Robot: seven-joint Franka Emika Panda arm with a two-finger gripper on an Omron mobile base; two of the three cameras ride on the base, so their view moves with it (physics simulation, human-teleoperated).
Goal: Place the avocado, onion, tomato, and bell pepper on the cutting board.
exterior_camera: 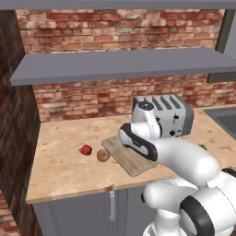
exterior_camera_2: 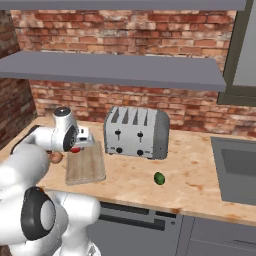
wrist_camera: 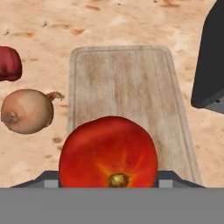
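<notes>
the tool pinches the tomato across its middle, above the cutting board's near end. smooth, round and likely soft, it could slip; a gentle grip at the widest part suits.

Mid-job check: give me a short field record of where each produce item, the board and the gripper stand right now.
tomato: held in gripper, above near end of board
gripper: shut on tomato
cutting board: bare, on counter, beside toaster
onion: on counter, just off board's edge
bell pepper: on counter, beyond onion
avocado: on counter, on toaster's other side, towards sink
</notes>
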